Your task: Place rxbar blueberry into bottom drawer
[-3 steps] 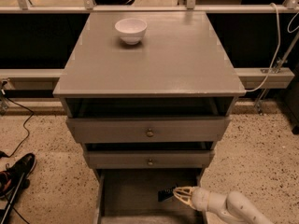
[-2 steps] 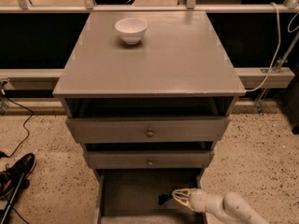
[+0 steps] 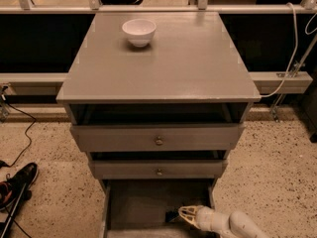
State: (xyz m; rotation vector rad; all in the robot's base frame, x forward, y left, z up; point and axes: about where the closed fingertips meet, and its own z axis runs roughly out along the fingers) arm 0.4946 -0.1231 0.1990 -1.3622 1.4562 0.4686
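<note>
Speckled flooring (image 3: 44, 148) surrounded a grey cabinet whose tabletop (image 3: 168, 68) carried a white bowl (image 3: 139, 31) near its back left corner. Below two knobbed upper drawers, the bottom drawer (image 3: 138, 202) stood pulled out. The claw (image 3: 182, 215) reached into its front right part, low over the floor. The rxbar blueberry (image 3: 171, 216) showed as a dark blue patch right at the claw's tip, inside the drawer. Whether the claw clenched it or had released it could not be told.

One cabinet (image 3: 158, 68) with three drawers: top drawer (image 3: 119, 139), middle drawer (image 3: 124, 170), bottom drawer (image 3: 141, 202). Two knobs (image 3: 159, 141) (image 3: 159, 172). One bowl (image 3: 139, 31) on top. One gripper (image 3: 184, 215), down in the bottom drawer, and one bar (image 3: 172, 216) just beside it. One shoe (image 3: 17, 182) on the floor (image 3: 277, 157).
</note>
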